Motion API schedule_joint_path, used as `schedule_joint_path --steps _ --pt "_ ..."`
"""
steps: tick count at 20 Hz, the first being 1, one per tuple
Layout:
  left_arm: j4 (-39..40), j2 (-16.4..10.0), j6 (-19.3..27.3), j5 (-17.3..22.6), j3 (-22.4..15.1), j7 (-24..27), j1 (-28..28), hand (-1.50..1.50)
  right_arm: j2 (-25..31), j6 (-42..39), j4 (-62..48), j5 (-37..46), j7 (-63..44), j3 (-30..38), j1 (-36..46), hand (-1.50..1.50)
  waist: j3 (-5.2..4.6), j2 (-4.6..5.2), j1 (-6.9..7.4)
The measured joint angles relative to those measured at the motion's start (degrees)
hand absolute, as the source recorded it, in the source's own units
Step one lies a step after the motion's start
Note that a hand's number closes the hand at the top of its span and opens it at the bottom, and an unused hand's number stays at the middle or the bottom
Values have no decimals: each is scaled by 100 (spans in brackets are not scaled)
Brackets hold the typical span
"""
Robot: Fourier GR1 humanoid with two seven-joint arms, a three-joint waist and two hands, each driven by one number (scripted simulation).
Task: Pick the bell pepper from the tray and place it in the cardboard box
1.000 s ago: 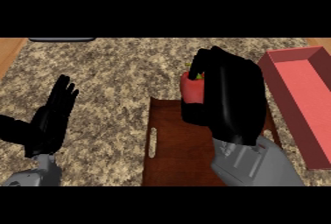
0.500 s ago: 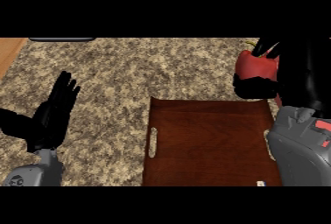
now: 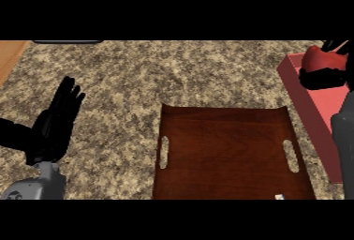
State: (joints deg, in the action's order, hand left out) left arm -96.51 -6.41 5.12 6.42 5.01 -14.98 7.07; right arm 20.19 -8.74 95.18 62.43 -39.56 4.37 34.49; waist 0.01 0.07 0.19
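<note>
Bell pepper (image 3: 319, 58): red, smooth and rounded, clamped in the curled black fingers (image 3: 336, 46) of the right hand (image 3: 322, 78), held over the far end of the box (image 3: 313, 101) at the view's right edge, well apart from the tray (image 3: 224, 150). Box red-pink, flat-walled and open-topped, running along the tray's right side, just beside it. Tray dark reddish-brown wood with a visible grain, rectangular, a narrow slot handle cut near each short side, lying flat on the worktop (image 3: 138, 79). Worktop of speckled beige-and-brown stone, matt. Left hand (image 3: 56, 123) at the view's left, open and resting, fingers straight, close together and pointing up, touching nothing. Grey right forearm (image 3: 343, 140) along the right edge.
</note>
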Motion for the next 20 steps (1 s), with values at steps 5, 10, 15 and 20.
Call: schedule_joint_path --steps 5,10,15,20 --pt "111 6 -88 1 23 218 -77 0 384 546 -1064 -28 805 369 -66 150 2 7 18" --pt "124 20 -75 -14 10 212 -12 0 820 204 -2131 47 1268 376 -66 150 -1 23 52" --pt "66 13 -106 -3 -10 182 -45 0 1065 -353 -3228 -68 1530 492 -28 -150 1 26 76" --pt "-12 75 -38 -54 -70 101 -49 0 1082 516 -4045 -307 2297 870 97 -150 7 24 64"
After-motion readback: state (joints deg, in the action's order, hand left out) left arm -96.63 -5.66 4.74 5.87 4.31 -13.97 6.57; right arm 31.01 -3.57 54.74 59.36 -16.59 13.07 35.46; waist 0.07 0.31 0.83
